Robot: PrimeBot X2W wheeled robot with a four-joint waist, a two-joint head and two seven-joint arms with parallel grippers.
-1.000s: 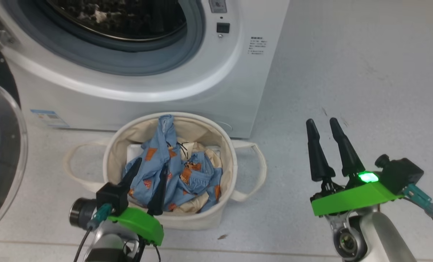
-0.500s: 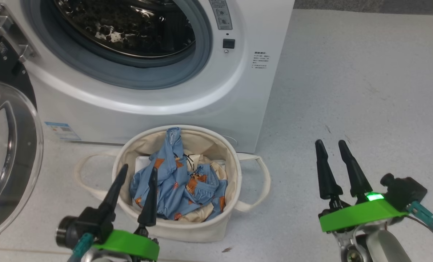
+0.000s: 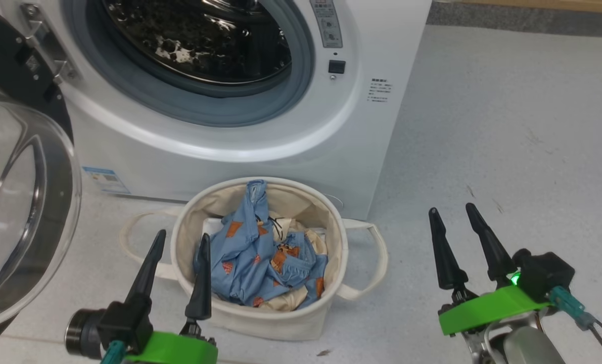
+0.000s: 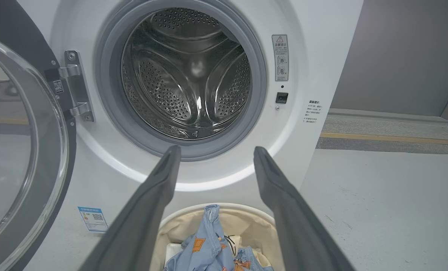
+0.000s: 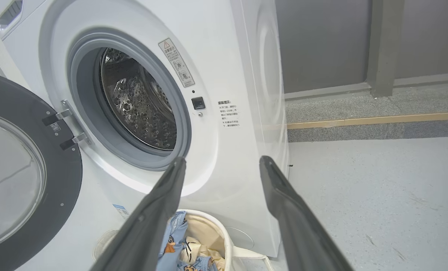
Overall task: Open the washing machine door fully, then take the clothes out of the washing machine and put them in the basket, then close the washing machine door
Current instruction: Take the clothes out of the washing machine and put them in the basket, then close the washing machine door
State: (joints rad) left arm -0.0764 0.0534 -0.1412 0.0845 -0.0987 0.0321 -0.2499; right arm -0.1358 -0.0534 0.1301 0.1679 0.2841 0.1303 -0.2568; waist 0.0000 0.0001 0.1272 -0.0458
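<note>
The white washing machine [image 3: 260,146] stands open, its steel drum [image 4: 190,75] bare inside. Its door [image 3: 22,202], black ring and clear glass bowl, hangs swung out to the left on its hinge [image 4: 75,86]. On the floor in front sits the cream basket [image 3: 260,313] holding the blue clothes [image 3: 255,263] with orange prints and some cream fabric. My left gripper [image 3: 182,235] is open, just near the basket's front-left rim, holding nothing. My right gripper [image 3: 452,207] is open over bare floor to the basket's right.
Grey floor [image 3: 508,126] stretches to the right of the machine. A wooden strip [image 5: 359,122] and a dark wall [image 5: 321,41] lie behind. The basket's loop handles [image 3: 376,253] stick out on both sides.
The head camera has tilted up, so the scene sits lower and more of the drum shows. My left gripper has risen near the basket's near rim.
</note>
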